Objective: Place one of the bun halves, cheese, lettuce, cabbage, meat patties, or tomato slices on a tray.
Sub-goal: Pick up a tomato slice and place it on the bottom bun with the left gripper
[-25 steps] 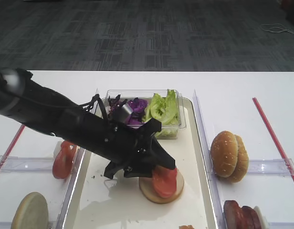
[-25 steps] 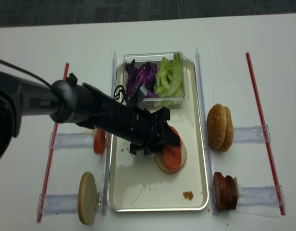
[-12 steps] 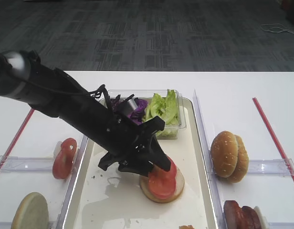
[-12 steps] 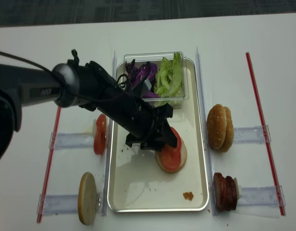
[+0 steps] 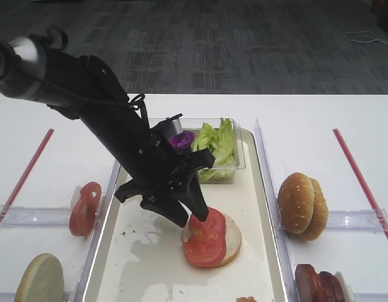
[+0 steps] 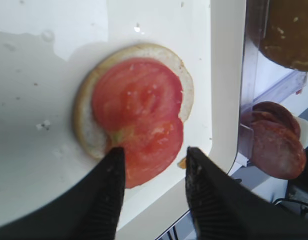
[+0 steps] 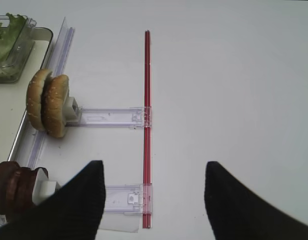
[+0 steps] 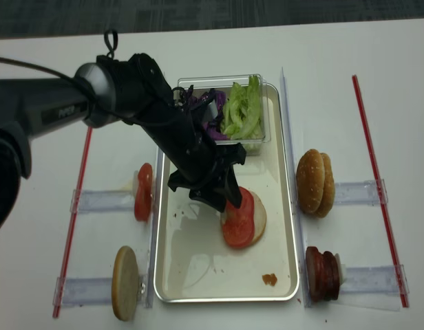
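Two tomato slices (image 6: 139,117) lie overlapped on a cut bun half (image 6: 91,135) sitting on the tray (image 8: 198,265), and I see my left gripper (image 6: 151,165) just above them with fingers (image 6: 106,200) partly open, holding nothing. Beyond the tray's right rim stand more buns (image 8: 315,182) and meat patties (image 8: 322,273); beyond those, my right gripper (image 7: 151,197) hovers over bare table (image 7: 234,75), fingers apart.

Two tomato slices (image 6: 139,117) lie overlapping on a bun half (image 6: 89,132) in the tray (image 6: 226,75).
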Available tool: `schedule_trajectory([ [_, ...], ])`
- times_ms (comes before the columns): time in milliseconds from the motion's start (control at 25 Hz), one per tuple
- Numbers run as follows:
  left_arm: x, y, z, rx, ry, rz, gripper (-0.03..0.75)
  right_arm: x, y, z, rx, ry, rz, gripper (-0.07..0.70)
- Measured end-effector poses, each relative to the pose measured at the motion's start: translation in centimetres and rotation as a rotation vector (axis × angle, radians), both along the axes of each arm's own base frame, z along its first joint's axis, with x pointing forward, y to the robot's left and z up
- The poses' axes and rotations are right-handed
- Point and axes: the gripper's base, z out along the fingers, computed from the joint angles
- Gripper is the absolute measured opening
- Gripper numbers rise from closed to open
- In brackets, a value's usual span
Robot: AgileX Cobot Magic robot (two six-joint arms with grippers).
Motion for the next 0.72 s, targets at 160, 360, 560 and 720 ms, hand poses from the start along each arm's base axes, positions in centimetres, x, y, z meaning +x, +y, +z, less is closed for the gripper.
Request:
schedule_trajectory([
  [160,0.5,0.2,1.0,0.065,-0.006,-0.039,0.279,0.0,0.0,0.0,0.0,0.0,0.0,0.453],
  [360,1.5,0.5,2.7,0.151,-0.037,-0.068,0.279,0.0,0.0,0.0,0.0,0.0,0.0,0.453],
  [560,2.6,1.0,4.3,0.244,-0.108,-0.044,0.279,0.0,0.0,0.0,0.0,0.0,0.0,0.453],
  [720,3.5,1.7,5.7,0.346,-0.175,0.008,0.279,0.0,0.0,0.0,0.0,0.0,0.0,0.453],
])
